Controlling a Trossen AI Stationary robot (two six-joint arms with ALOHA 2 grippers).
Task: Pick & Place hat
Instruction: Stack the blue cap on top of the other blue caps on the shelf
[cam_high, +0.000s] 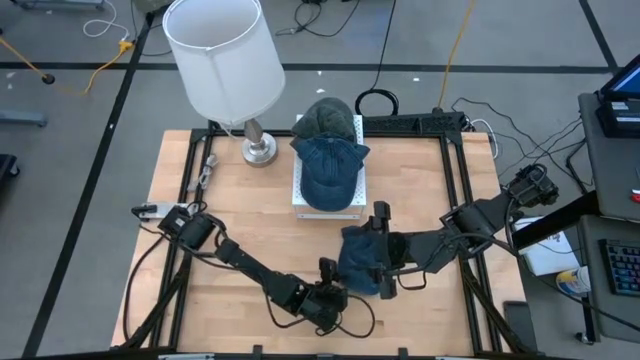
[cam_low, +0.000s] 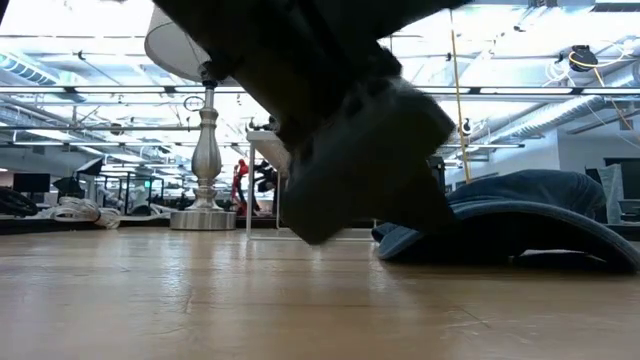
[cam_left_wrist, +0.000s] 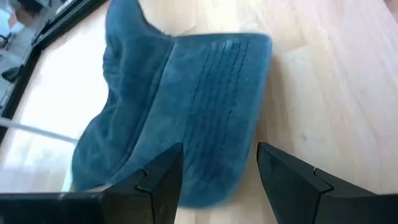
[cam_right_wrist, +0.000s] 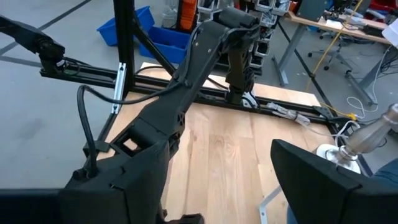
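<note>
We see a blue hat (cam_high: 357, 262) lying on the wooden surface (cam_high: 240, 230) near its front edge, right of centre, brim flat on the wood. No brand or writing can be read on it.

The left gripper (cam_left_wrist: 217, 180) sits just at the brim's edge, its fingers (cam_left_wrist: 158, 180) spread open with the brim's ribbed stitching showing between them; they hold nothing. The right gripper (cam_high: 381, 250) lies over the far side of the same hat, fingers also spread wide, and they are well above it, not touching it.

Toward the back edge, two more hats (cam_high: 328, 150) are stacked on a white stand (cam_high: 327, 208). A lamp (cam_high: 224, 60) with a white shade stands left of them.
</note>
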